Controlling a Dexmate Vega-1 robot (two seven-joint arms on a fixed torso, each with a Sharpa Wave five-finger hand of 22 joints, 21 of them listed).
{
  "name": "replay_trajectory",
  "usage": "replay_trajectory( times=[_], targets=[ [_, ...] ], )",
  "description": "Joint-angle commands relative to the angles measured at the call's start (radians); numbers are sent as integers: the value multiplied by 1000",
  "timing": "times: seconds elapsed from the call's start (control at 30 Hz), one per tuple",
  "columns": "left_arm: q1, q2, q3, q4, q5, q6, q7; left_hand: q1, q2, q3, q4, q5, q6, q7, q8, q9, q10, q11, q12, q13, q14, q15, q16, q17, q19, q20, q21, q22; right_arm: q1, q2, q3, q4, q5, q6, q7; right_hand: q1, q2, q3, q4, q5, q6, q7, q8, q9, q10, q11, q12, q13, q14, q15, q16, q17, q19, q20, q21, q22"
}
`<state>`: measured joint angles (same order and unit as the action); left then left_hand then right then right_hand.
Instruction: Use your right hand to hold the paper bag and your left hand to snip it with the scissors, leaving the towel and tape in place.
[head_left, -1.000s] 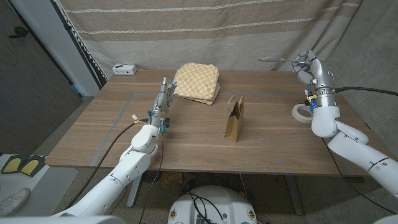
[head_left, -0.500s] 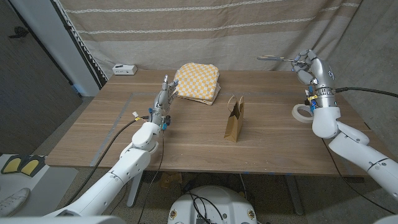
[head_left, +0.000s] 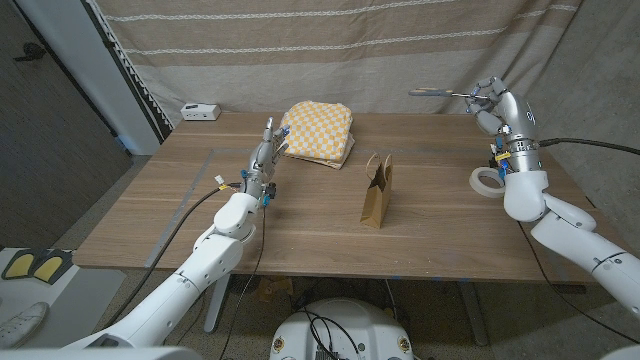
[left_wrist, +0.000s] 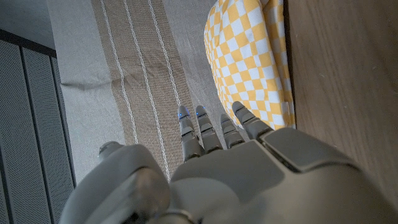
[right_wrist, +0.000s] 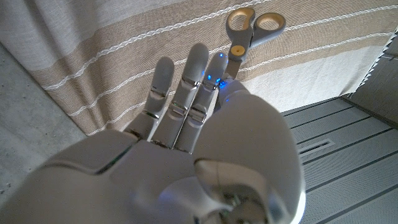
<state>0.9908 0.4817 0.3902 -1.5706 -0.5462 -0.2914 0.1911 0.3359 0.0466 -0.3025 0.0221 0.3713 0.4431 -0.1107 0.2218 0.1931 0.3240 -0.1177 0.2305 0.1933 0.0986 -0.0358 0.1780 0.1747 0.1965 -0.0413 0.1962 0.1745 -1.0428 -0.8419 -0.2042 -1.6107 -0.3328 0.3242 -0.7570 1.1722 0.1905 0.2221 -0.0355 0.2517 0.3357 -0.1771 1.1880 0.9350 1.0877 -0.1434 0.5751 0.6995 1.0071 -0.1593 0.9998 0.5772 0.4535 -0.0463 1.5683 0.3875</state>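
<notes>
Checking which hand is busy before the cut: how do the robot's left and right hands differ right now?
The right hand is raised near the table's far right corner and holds the grey-handled scissors pointing left; the left hand holds nothing, fingers extended toward the folded yellow checkered towel. The right hand is above the white tape roll; the left is nearer the table. Neither touches the brown paper bag.

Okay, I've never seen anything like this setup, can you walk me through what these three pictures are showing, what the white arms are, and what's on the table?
This is a two-armed robot standing at a wooden table. The wide picture looks down from its head; the other two come from cameras on each wrist, looking along the palm of that hand.

On the table stand a small brown paper bag, a folded yellow checked towel and a roll of tape.

The right hand is raised, holding scissors whose handles show in its wrist picture. The left hand holds nothing, fingers pointing toward the towel.
</notes>
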Motion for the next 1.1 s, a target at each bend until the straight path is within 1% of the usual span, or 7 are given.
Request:
replay_trajectory(
  times=[0.03, 0.2, 0.53, 0.7, 0.9, 0.93, 1.1],
  targets=[
    [4, -20, -4, 2, -30, -16, -11, 5, -7, 3, 0, 0, 12, 13, 4, 3, 14, -1, 8, 2, 12, -140, 9, 1, 7, -127, 2, 2, -16, -20, 13, -23, -25, 62, 36, 0, 4, -3, 1, 5, 0, -5, 6, -2, 3, -2, 0, 3, -4, -67, 2, 0, -5, -160, 3, 5],
    [-4, -11, 0, 7, -27, -10, -26, 11, -4, 6, -2, 1, 17, 22, 5, 3, 20, -1, 9, 2, 15, -141, 9, 1, 8, -128, 2, 2, -30, -21, 23, -52, -42, 57, 47, 1, 5, -3, 1, 5, -4, -7, 11, 0, 4, -3, 0, 3, -3, -67, 2, 2, -6, -160, 3, 6],
    [-11, -2, -5, 12, -9, -23, -24, 42, 8, 20, -16, 2, 36, 3, 9, 4, 29, -6, 10, 2, 20, -147, 8, 0, 10, -128, 1, 2, -51, -11, 37, -81, -48, 71, 71, 2, 5, -3, 2, 5, -2, -3, 16, -8, 5, -3, -3, -1, -4, -67, -1, 1, -6, -160, 3, 7],
    [-23, -29, -3, 44, 42, -79, 13, 119, 22, 46, -56, 5, 146, -2, 41, 5, 124, -23, 37, 3, 85, -174, 17, -1, 52, -140, 9, 1, -58, -2, 42, -88, -50, 76, 80, 4, 2, -5, 0, 6, 3, -2, 17, -18, 5, -2, -2, 2, -4, -67, -3, 1, -7, -160, 3, 7],
    [-33, -17, 1, 37, 52, -61, 6, 173, 28, 64, -85, 12, 169, -10, 43, 5, 150, -33, 42, 3, 111, -178, 16, -1, 67, -147, 8, 0, -53, -2, 39, -80, -59, 101, 93, 3, 2, -7, 1, 7, 0, -1, 21, -19, 4, -4, -6, -2, -3, -67, -4, 1, -9, -160, 3, 7],
    [-35, -8, 2, 32, 56, -54, 0, 273, 74, 115, -132, 15, 175, -13, 36, 5, 164, -38, 40, 3, 156, -177, 18, 1, 74, -142, 4, 0, -53, -3, 39, -80, -60, 104, 97, 3, 2, -7, 0, 8, -1, -1, 22, -19, 3, -2, -5, 0, -4, -67, -6, 0, -9, -160, 3, 7],
    [-36, 16, 5, 10, 89, -35, 8, 310, 87, 134, -150, 12, 175, -25, 31, 5, 186, -45, 44, 3, 178, -181, 19, 2, 74, -142, 2, 0, -47, -6, 34, -73, -64, 125, 116, 3, 2, -8, 1, 8, -1, -5, 23, -21, 3, -2, -7, -3, -4, -68, -7, 1, -10, -160, 3, 7]
  ],
)
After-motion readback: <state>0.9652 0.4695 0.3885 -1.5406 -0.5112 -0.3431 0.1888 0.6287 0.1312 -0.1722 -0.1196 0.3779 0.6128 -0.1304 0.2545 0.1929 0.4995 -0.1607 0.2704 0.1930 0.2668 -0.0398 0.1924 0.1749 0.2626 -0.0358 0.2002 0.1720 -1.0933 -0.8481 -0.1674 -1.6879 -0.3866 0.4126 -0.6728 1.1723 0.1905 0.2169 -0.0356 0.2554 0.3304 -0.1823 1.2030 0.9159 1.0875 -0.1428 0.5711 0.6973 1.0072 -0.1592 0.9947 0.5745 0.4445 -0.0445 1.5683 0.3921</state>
